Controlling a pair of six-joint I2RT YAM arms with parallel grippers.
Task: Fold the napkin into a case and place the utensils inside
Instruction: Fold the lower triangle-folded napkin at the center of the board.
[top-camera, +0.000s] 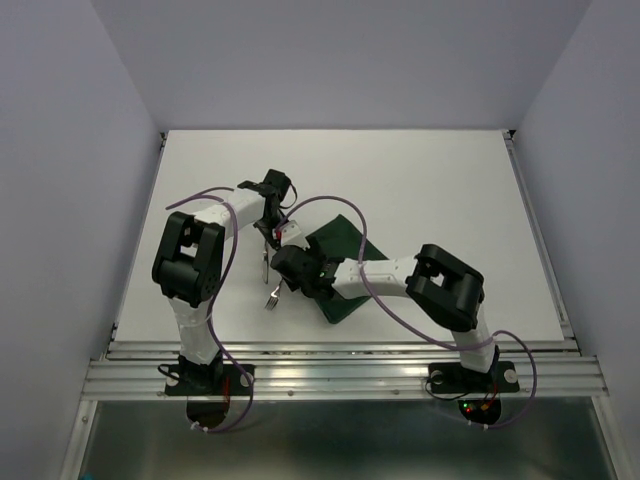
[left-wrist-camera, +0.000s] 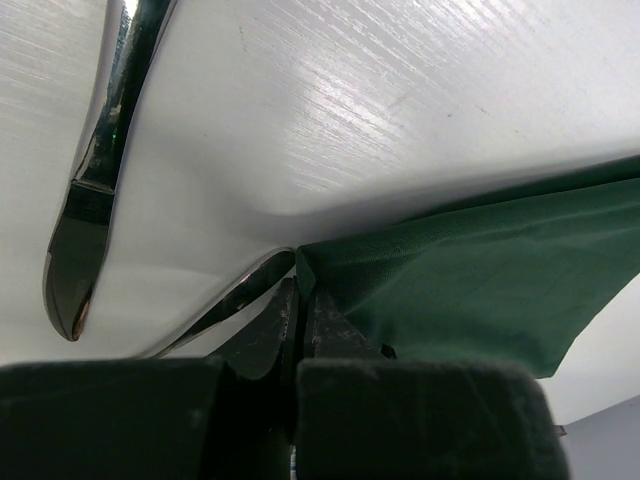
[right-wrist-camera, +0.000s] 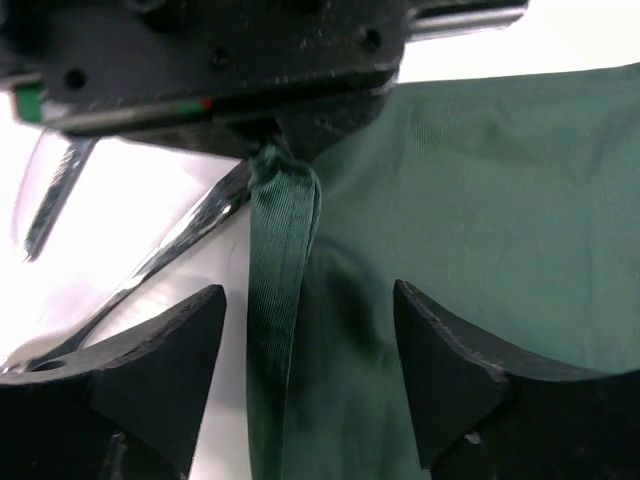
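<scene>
Napkin (right-wrist-camera: 480, 200), clamped at its corner by the left claw (left-wrist-camera: 300, 315), sends a raised fold straight into the gaping, empty right claw (right-wrist-camera: 310, 310).

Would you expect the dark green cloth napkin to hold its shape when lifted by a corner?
Probably floppy: where the left tool pinches the dark green cloth napkin, it gathers into a soft ridge. Likely light, as a small corner pinch raises it. Its woven surface suggests little slipping.

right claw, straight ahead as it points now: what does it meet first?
The right claw would likely meet the pinched-up fold of the napkin first, then the left claw gripping it just beyond; depth unclear.
</scene>
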